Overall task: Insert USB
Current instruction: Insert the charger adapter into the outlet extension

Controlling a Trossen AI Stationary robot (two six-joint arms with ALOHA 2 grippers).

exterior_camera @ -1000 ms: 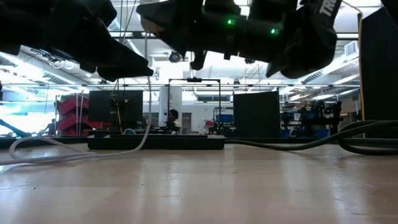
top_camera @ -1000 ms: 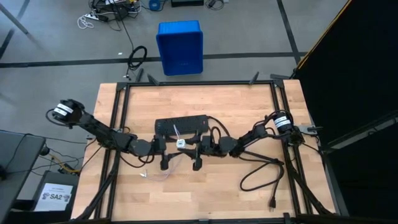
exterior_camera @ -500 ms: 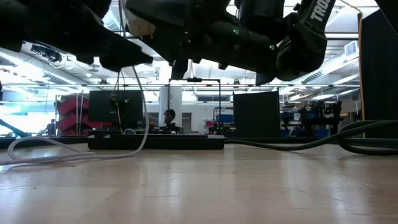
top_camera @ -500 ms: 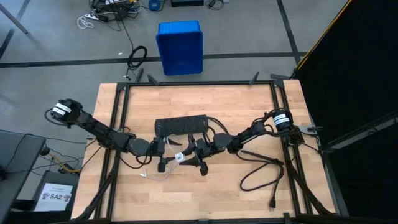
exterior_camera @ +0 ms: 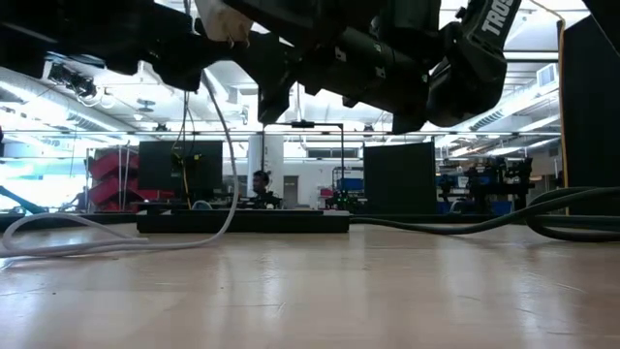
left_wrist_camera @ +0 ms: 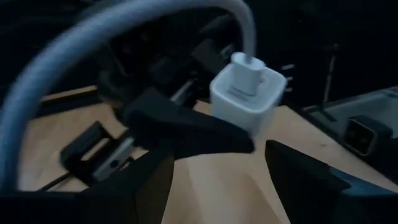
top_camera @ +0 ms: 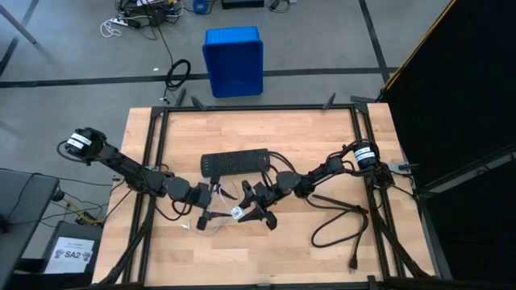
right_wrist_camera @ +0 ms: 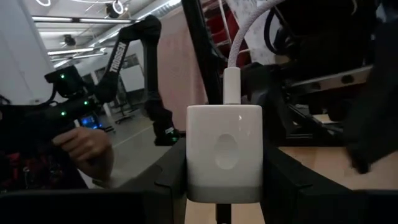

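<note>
Both arms met over the middle of the table (top_camera: pixel 322 250), just in front of the black power strip (top_camera: pixel 235 163).

Right gripper (right_wrist_camera: pixel 224 186): closed on the white adapter (right_wrist_camera: pixel 224 152). Its wrist view showed the cube clamped between the 2 fingers (right_wrist_camera: pixel 177 171), one on each side. In the high view the adapter (top_camera: pixel 239 213) sat at the tip of the right gripper (top_camera: pixel 246 211), raised clear of the wood.

USB (right_wrist_camera: pixel 245 37): the plug end was seated in the adapter's top face, with the whitish-grey cable rising out of it. In the low view the cable (exterior_camera: pixel 225 145) hung from the adapter down to the tabletop and trailed off along it. In the high view the slack (top_camera: pixel 211 226) lay on the wood beneath the grippers.

Left gripper (top_camera: pixel 203 216): beside the adapter, jaws spread wide, holding nothing. Its wrist view showed its 2 fingers (left_wrist_camera: pixel 152 186) apart, with the adapter (left_wrist_camera: pixel 247 99) and the cable (left_wrist_camera: pixel 93 37) ahead of them, untouched.

A thick black cord (top_camera: pixel 339 229) lay looped on the right part of the table. A blue bin (top_camera: pixel 233 61) stood on the floor beyond the table.
</note>
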